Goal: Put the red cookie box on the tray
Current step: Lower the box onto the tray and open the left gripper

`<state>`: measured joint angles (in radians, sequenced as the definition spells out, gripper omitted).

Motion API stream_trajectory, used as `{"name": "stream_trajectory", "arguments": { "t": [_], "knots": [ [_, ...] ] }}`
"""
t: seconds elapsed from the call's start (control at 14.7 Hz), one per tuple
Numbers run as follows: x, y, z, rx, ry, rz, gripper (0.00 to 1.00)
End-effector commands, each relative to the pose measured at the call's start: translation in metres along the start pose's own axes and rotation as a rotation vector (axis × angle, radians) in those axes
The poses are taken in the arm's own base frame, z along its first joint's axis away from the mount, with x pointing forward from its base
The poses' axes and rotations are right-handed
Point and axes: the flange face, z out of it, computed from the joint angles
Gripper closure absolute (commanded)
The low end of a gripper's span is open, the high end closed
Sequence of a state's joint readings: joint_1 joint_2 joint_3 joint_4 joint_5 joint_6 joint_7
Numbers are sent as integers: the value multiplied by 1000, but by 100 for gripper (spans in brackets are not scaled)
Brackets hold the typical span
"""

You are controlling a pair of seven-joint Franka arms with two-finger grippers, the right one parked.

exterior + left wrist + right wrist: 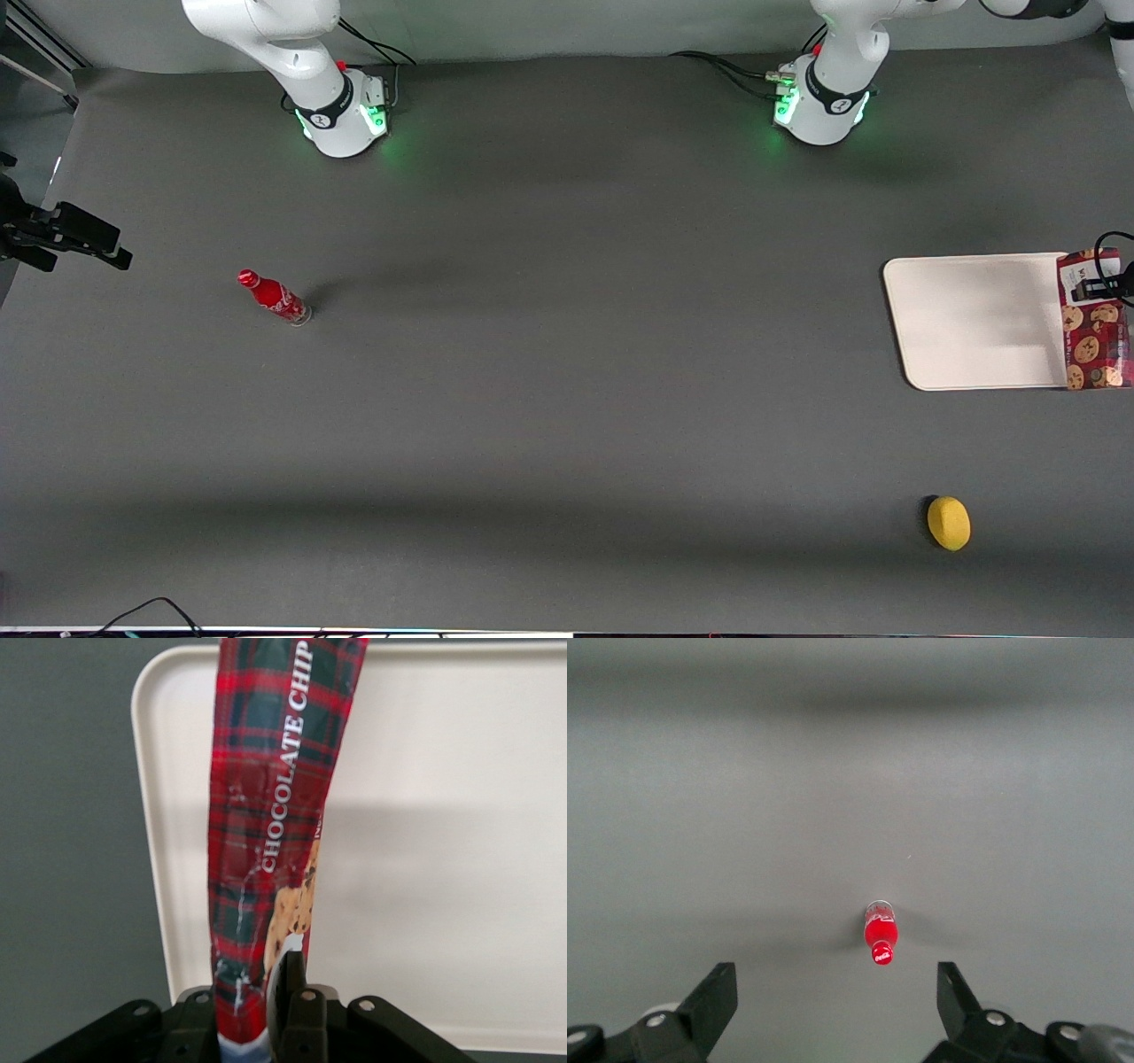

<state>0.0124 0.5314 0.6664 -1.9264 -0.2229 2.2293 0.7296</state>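
in the front view the long narrow dark-red cookie box (1095,323), printed with chocolate-chip cookies, hangs at the working arm's end of the dark grey counter (567,399), over the end of the flat cream-white rectangular tray (970,321); the black pincer (1101,285) sits at the box's white-label end. whether the box already touches the tray cannot be told here. a small red soda bottle (273,297) stands well apart toward the parked arm's end, and a yellow lemon-shaped object (948,523) lies nearer the camera than the tray. in the left wrist view the pincer (252,1005) is clamped on the box (270,815), which reaches out along the tray's (443,859) end, just inside its rounded corner and close to 1 raised rim. to do this step well, i would shift the box a little toward the tray's middle so its whole length clears the rim, lower it until it lies flat, and only then release. the right wrist view shows only the red bottle (880,936) on the counter.
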Motion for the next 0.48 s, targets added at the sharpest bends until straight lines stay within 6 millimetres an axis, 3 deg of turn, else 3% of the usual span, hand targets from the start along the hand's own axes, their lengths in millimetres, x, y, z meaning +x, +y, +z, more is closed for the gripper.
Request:
{"name": "stream_trajectory", "arguments": {
  "t": [0.0,0.07,0.2,0.41],
  "knots": [
    [-15,-32,15,6,41,31,100],
    [-17,-34,15,-1,49,23,100],
    [-21,-38,16,-14,63,2,1],
    [-17,-37,7,-28,78,-1,0]
  ]
}}
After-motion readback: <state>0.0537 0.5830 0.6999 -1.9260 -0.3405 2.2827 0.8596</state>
